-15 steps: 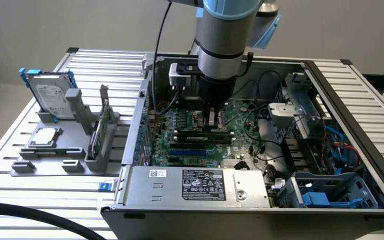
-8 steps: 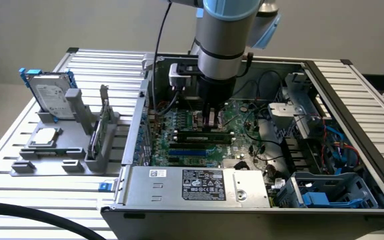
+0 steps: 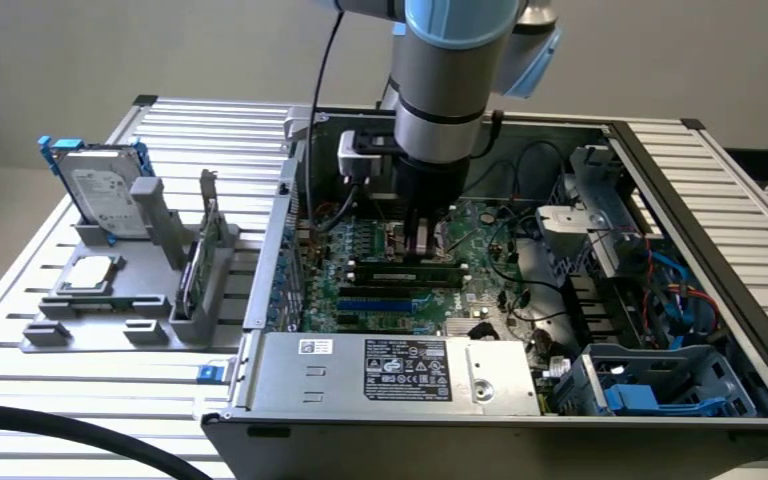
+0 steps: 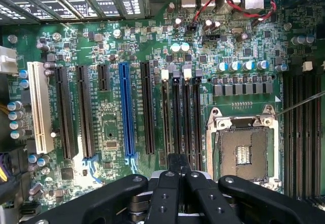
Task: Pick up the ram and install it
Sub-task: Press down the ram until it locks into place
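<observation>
one pair of jaws [image 4: 176, 176], mine, pressed together over the motherboard [image 4: 111, 122] inside the computer case [image 3: 398, 375], just above the memory slots [image 4: 180, 112].

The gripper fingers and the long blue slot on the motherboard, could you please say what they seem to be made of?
Gripper fingers: apparently matte black metal or hard plastic, with bolt heads showing. Blue slot: apparently glossy moulded plastic, evenly coloured, on the green motherboard.
</observation>
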You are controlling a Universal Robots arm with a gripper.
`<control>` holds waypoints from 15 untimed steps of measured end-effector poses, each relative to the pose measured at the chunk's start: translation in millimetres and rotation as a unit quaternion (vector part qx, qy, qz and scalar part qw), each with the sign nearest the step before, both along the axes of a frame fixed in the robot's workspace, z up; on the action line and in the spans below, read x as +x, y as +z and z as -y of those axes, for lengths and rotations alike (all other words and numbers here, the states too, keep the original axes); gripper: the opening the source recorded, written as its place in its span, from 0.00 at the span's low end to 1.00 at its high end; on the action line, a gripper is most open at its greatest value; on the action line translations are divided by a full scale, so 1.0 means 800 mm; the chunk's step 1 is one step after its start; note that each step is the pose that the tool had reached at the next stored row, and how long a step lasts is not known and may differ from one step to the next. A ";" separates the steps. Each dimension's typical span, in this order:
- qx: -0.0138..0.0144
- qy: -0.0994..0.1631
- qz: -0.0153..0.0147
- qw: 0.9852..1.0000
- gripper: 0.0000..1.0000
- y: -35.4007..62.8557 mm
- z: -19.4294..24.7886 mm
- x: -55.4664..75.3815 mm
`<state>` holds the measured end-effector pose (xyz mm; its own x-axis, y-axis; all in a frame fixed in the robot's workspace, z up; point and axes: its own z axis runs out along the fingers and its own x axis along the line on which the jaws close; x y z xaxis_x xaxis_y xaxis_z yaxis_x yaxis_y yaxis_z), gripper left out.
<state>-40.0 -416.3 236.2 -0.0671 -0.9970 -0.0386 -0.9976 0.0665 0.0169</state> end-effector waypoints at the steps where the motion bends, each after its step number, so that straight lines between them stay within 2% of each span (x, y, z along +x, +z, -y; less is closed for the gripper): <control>1: 0.000 0.000 0.000 1.000 0.11 -0.001 -0.0005 0.000; 5: 0.000 0.000 -0.001 1.000 0.11 -0.006 -0.0025 0.000; 15: -0.001 0.000 -0.004 1.000 0.11 -0.013 -0.0025 -0.001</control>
